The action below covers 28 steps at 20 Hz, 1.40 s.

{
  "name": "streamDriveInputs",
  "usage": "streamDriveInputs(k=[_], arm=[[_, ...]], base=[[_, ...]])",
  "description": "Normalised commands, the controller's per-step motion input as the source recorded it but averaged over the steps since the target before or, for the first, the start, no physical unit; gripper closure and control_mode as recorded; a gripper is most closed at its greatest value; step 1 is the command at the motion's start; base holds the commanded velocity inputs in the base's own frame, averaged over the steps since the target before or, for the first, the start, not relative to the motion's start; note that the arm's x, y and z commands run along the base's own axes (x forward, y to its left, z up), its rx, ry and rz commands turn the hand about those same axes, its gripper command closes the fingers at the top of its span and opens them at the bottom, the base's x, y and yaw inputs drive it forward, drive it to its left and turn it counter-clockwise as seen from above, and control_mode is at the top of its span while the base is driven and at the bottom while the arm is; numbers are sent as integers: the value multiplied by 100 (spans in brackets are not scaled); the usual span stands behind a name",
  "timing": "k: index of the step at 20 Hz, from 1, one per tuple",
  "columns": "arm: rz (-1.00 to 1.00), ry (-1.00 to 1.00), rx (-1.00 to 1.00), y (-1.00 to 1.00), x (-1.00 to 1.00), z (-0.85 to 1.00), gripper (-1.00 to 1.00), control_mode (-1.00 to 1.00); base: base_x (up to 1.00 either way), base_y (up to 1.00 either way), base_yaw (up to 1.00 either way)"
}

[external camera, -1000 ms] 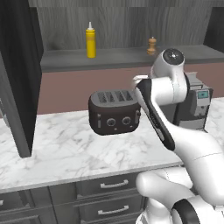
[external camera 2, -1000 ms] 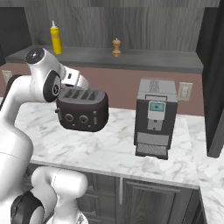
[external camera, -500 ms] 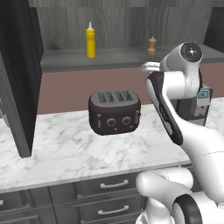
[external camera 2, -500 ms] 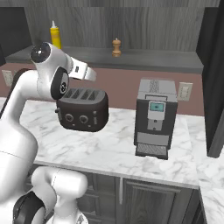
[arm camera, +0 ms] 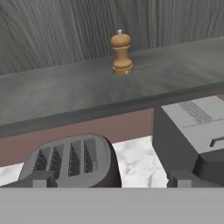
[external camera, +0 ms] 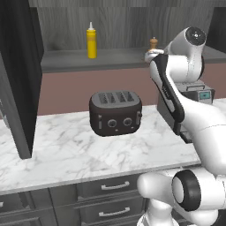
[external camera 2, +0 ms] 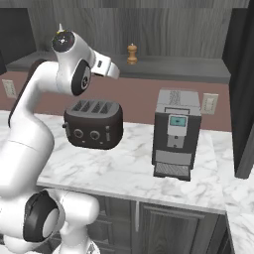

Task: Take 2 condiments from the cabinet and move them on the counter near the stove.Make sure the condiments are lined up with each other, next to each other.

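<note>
The arm is raised toward the open cabinet (external camera: 26,66), its claw (external camera 2: 111,68) lifted to about shelf height and facing the pepper mill (arm camera: 121,53). This looks like the reach for the first condiment, with nothing yet picked up. In the hand view the two finger tips sit far apart at the bottom corners, so the claw is wide and carries nothing.

The mill stands upright on the cabinet shelf (arm camera: 52,100), well back from the shelf's front edge and still some way ahead of the claw. The yellow bottle (external camera: 91,40) stands upright on the same shelf, well apart from the mill, on its left in the left base view. Both are in the cabinet; neither is on the desk (external camera: 66,150).

Below the shelf a black toaster (external camera: 115,112) and a coffee machine (external camera 2: 176,133) stand on the desk, with the claw above and between them.

The next move probably calls for pushing the claw forward over the shelf edge, centred on the mill, so the fingers pass either side of its body below the knob, then closing. The mill is narrow and could tip if one finger touches first.
</note>
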Motion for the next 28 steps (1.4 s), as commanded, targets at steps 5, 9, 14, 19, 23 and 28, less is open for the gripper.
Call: streamDriveInputs(k=[5,9,14,19,23,28], arm=[[0,0,0,-13,53,1,-100,-100],[0,0,0,-29,59,2,-100,-100],[0,0,0,-29,62,0,-100,-100],[0,0,0,-25,59,0,-100,-100],[0,0,0,-14,60,0,-100,-100],[0,-4,0,-2,44,0,-100,-100]], base=[[0,0,0],[0,0,0],[0,0,0],[0,0,0],[0,0,0],[0,0,0]])
